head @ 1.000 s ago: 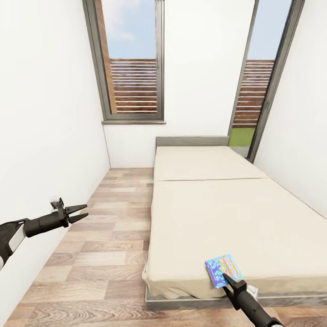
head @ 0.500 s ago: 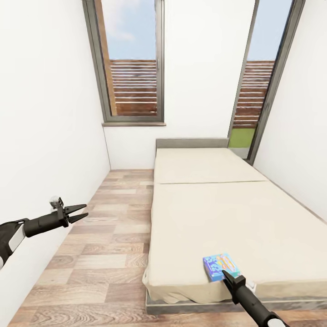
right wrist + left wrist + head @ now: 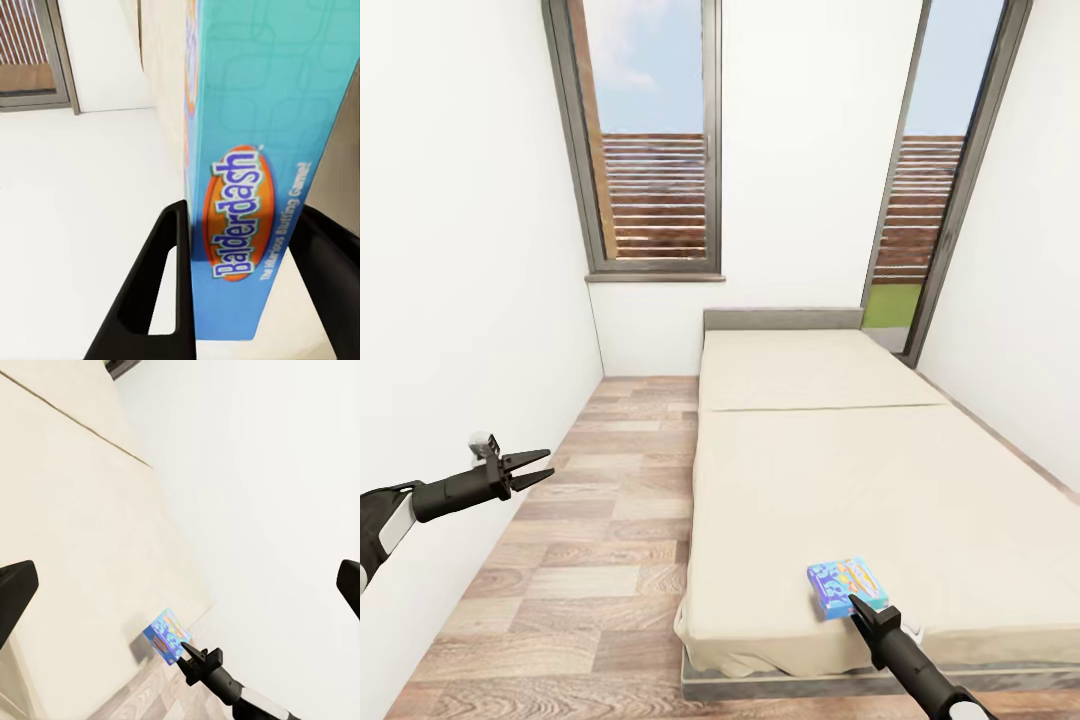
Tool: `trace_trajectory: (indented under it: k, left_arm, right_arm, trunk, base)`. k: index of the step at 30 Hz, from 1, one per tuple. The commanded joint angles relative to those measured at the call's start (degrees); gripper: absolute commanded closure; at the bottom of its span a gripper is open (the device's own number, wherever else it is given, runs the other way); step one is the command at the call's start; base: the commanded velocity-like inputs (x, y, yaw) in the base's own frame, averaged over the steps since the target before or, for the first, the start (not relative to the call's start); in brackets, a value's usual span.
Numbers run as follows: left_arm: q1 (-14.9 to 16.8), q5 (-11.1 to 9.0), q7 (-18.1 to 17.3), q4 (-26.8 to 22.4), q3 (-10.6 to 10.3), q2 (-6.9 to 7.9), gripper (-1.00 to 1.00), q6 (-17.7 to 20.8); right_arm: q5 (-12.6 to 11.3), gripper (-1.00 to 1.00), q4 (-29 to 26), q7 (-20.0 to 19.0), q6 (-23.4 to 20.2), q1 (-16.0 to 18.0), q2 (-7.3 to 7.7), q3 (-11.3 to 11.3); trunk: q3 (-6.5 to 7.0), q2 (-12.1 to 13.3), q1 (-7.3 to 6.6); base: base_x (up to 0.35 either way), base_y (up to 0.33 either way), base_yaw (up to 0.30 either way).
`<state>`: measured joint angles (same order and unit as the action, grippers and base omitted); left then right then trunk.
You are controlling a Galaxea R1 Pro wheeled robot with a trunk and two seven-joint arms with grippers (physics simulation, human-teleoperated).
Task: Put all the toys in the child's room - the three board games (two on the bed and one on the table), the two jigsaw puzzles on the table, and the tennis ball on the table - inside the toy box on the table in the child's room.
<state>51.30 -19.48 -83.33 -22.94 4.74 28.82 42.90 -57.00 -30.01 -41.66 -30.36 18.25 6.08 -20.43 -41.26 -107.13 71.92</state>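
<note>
One of the board games, a small blue box (image 3: 845, 585) lettered Balderdash (image 3: 255, 150), is over the near corner of the bed (image 3: 920, 470). My right gripper (image 3: 857, 604) is shut on its near edge, a black finger (image 3: 161, 285) on each face. I cannot tell whether the box touches the beige mattress. In the left wrist view the same box (image 3: 168, 635) hangs tilted at the mattress edge in the right gripper (image 3: 185, 651). My left gripper (image 3: 540, 468) is held out open over the wood floor at the left, holding nothing.
The bed takes up the right half of the narrow room, with its grey headboard (image 3: 783, 319) under the far wall. A strip of plank floor (image 3: 600, 500) runs between the bed and the white left wall. Two tall dark-framed windows (image 3: 655, 140) stand behind.
The whole picture has slid down a little, so the camera moved. Against the bed's near edge, my right gripper and the blue box have risen slightly. The left arm has held still.
</note>
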Motion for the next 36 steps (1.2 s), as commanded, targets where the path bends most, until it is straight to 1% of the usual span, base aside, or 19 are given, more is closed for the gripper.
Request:
trace_trajectory:
  k: [1, 6, 11, 14, 15, 16, 17, 18, 19, 20, 22, 24, 26, 28, 29, 30, 33, 34, 36]
  left_arm:
    - [0.03, -0.03, -0.17, 0.0, 0.01, 0.0, -1.0, 0.6]
    - [0.03, 0.0, -0.17, 0.0, 0.01, 0.0, -1.0, 0.6]
    - [0.03, 0.01, -0.17, 0.0, 0.01, 0.0, -1.0, 0.6]
    - [0.03, 0.0, -0.17, 0.0, 0.01, 0.0, -1.0, 0.6]
    - [0.03, 0.02, -0.17, 0.0, 0.01, 0.0, -1.0, 0.6]
    - [0.03, 0.03, -0.15, 0.0, 0.01, 0.0, -1.0, 0.6]
    - [0.03, 0.04, -0.16, 0.0, 0.01, 0.0, -1.0, 0.6]
    - [0.03, 0.04, -0.15, 0.0, 0.01, 0.0, -1.0, 0.6]
    - [0.03, 0.05, -0.15, 0.0, 0.01, 0.0, -1.0, 0.6]
    - [0.03, 0.05, -0.16, -0.02, 0.01, 0.0, -1.0, 0.6]
    - [0.03, 0.05, -0.15, -0.06, 0.01, 0.0, -1.0, 0.6]
    - [0.03, 0.05, -0.16, -0.17, 0.01, -0.02, -1.0, 0.6]
    - [0.03, 0.06, -0.12, -0.24, -0.02, -0.02, -1.0, 0.6]
    - [0.03, 0.06, -0.11, -0.25, -0.05, -0.02, -1.0, 0.6]
    - [0.03, 0.06, -0.1, -0.27, -0.06, -0.01, -1.0, 0.6]
    - [0.03, 0.06, -0.09, -0.27, -0.07, -0.01, -1.0, 0.6]
    - [0.03, 0.06, -0.1, -0.27, -0.08, 0.0, -1.0, 0.63]
    - [0.03, 0.06, -0.09, -0.27, -0.08, 0.0, -1.0, 0.65]
    - [0.03, 0.06, -0.09, -0.26, -0.12, -0.05, -1.0, 0.69]
  right_arm:
    - [-0.21, 1.0, 0.04, 0.0, -0.4, 0.04, 0.0, -0.15]
    - [-0.21, 1.0, 0.04, -0.03, -0.4, 0.04, -0.02, -0.18]
    - [-0.14, 1.0, -0.54, 0.28, -0.72, 0.1, -0.36, -0.15]
    - [-0.06, 1.0, -0.95, 0.33, -3.85, 0.33, -0.46, -0.14]
    - [-0.02, 1.0, -2.01, 0.35, -5.95, 0.38, -0.49, -0.14]
    - [-0.01, 1.0, -4.22, 0.58, -7.88, 0.42, -0.56, -0.12]
    - [-0.02, 1.0, -5.61, 0.71, -8.67, 0.41, -0.61, -0.09]
    - [-0.02, 1.0, -8.47, 1.09, -9.86, 0.4, -0.75, 0.14]
    - [-0.05, 1.0, -11.18, 1.72, -10.63, 0.43, -0.96, 0.66]
    - [-0.08, 1.0, -12.59, 2.25, -10.9, 0.44, -1.12, 1.13]
    - [-0.29, 1.0, -17.06, 4.17, -11.53, 0.46, -1.55, 2.62]
    - [-0.45, 1.0, -21.43, 6.2, -11.71, 0.47, -1.83, 3.53]
    - [-0.38, 1.0, -24.43, 7.42, -11.69, 0.47, -2.01, 4.15]
    - [-0.29, 1.0, -27.21, 8.17, -11.63, 0.47, -2.15, 5.31]
    - [-0.22, 1.0, -29.82, 8.56, -11.79, 0.47, -2.18, 7.19]
    - [-0.22, 1.0, -30.72, 8.62, -11.85, 0.48, -2.19, 7.96]
    - [-0.34, 1.0, -36.01, 8.73, -12.13, 0.39, -2.11, 12.18]
    - [-0.32, 1.0, -37.29, 8.57, -12.1, 0.23, -2.09, 13.28]
    - [-0.45, 1.0, -38.97, 8.29, -12.15, -0.07, -1.92, 14.63]
  trunk:
    - [0.13, 0.39, -0.23]
    - [1.03, 2.4, -1.33]
    - [1.92, 4.4, -2.43]
    - [2.46, 5.61, -3.09]
    - [2.64, 6.01, -3.31]
    - [2.82, 6.41, -3.53]
    - [3.0, 6.81, -3.75]
    - [3.18, 7.21, -3.97]
    - [3.36, 7.61, -4.19]
    - [3.54, 8.01, -4.41]
    - [3.9, 8.81, -4.85]
    - [4.26, 9.62, -5.28]
    - [4.62, 10.42, -5.72]
    - [4.98, 11.22, -6.16]
    - [5.16, 11.62, -6.38]
    - [5.34, 12.02, -6.6]
    - [5.87, 13.23, -7.26]
    - [6.05, 13.63, -7.48]
    - [6.41, 14.43, -7.92]
  base:
    - [0.0, 0.0, 0.0]
    - [0.0, 0.0, 0.0]
    - [0.0, 0.0, 0.0]
    - [0.0, 0.0, 0.0]
    - [0.0, 0.0, 0.0]
    - [0.0, 0.0, 0.0]
    - [0.0, 0.0, 0.0]
    - [0.0, 0.0, 0.0]
    - [0.0, 0.0, 0.0]
    - [0.0, 0.0, 0.0]
    - [0.0, 0.0, 0.0]
    - [0.0, 0.0, 0.0]
    - [0.0, 0.0, 0.0]
    - [0.0, 0.0, 0.0]
    - [0.0, 0.0, 0.0]
    - [0.0, 0.0, 0.0]
    - [0.0, 0.0, 0.0]
    - [0.0, 0.0, 0.0]
    - [0.0, 0.0, 0.0]
